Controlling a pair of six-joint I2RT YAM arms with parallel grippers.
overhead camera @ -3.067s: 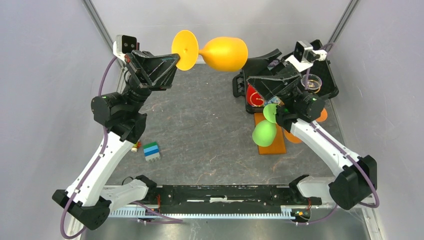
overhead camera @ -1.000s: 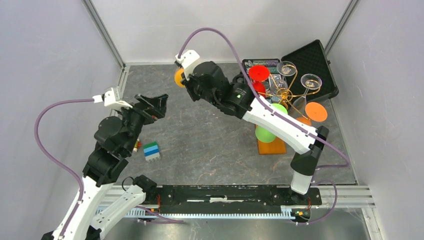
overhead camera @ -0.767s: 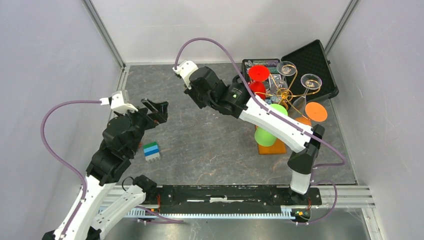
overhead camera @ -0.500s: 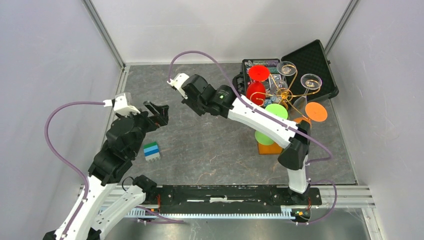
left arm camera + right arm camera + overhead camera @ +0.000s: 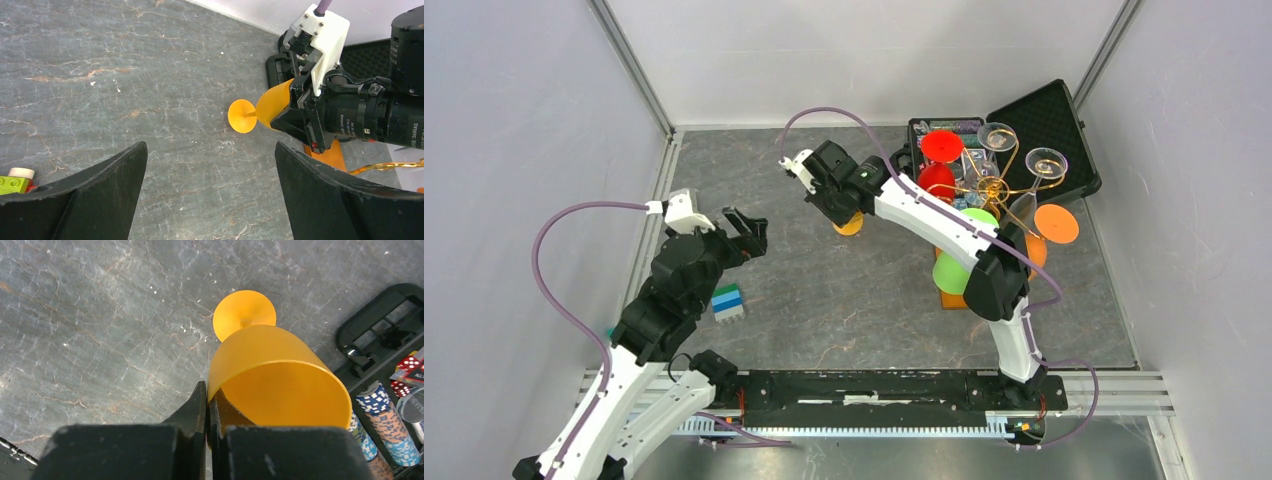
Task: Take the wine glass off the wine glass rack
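My right gripper [image 5: 206, 390] is shut on the rim of a yellow wine glass [image 5: 270, 370], one finger outside the bowl and one inside. The glass is tilted with its round foot [image 5: 244, 312] low over the grey table; whether it touches I cannot tell. From above only a bit of the glass [image 5: 851, 222] shows under the right gripper [image 5: 839, 205]. The wine glass rack [image 5: 989, 190], gold wire on an orange-brown base [image 5: 969, 292], stands at the right. My left gripper [image 5: 746, 228] is open and holds nothing; its wrist view shows the glass [image 5: 270, 102] ahead.
The rack carries red [image 5: 941, 147], green [image 5: 952, 268], orange [image 5: 1056, 223] and clear [image 5: 1046, 160] glasses. Behind it lies an open black case [image 5: 1049, 115] with poker chips [image 5: 372, 402] and dice. A stack of toy bricks [image 5: 727, 302] sits near the left arm.
The right arm has carried the yellow glass from the back left toward the middle of the table and lowered it. The open left gripper has drifted slightly right and nearer.
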